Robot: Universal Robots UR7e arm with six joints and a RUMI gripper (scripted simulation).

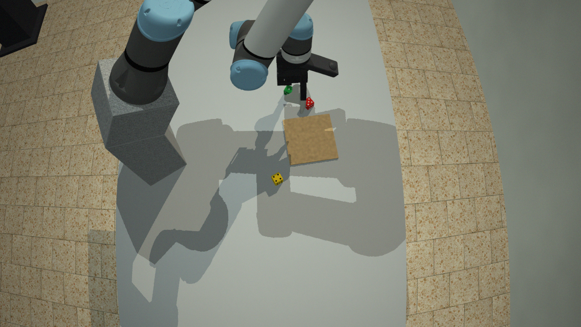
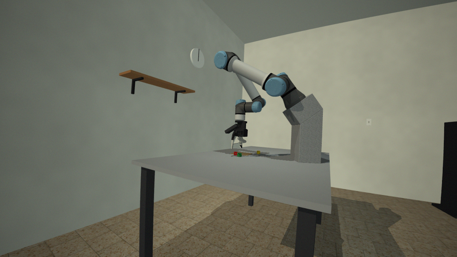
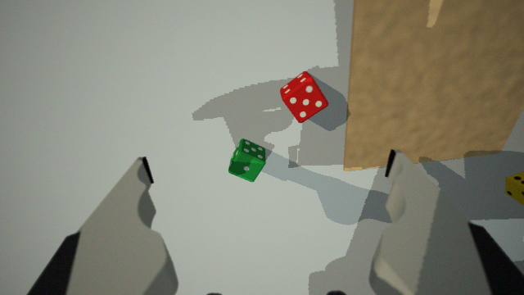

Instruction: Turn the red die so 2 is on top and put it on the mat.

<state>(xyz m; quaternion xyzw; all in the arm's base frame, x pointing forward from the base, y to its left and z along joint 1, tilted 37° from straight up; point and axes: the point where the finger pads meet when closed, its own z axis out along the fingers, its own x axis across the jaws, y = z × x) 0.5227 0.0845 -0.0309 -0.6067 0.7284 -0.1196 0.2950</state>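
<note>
The red die [image 1: 309, 103] [image 2: 235, 153] [image 3: 304, 98] lies on the table just off the mat [image 1: 312, 142] [image 3: 409, 102]; its top appears to be 5, with 4 on a visible side. The green die [image 1: 288, 89] [image 2: 239, 155] [image 3: 247, 161] lies beside it, apparently with 1 on top. The yellow die [image 1: 277, 179] [image 2: 258, 152] [image 3: 517, 188] lies off the opposite side of the mat, apparently with 4 on top. My gripper [image 2: 236, 147] [image 3: 267, 155] is open and empty, above the table near the red and green dice. One finger is hidden in the top view.
The grey stone pedestal [image 1: 138, 130] [image 2: 308, 140] of the arm stands on the table [image 1: 251, 284] [image 2: 223, 169]. The green die is close to the red die. A wooden shelf [image 2: 156, 81] hangs on the wall, away from the arm.
</note>
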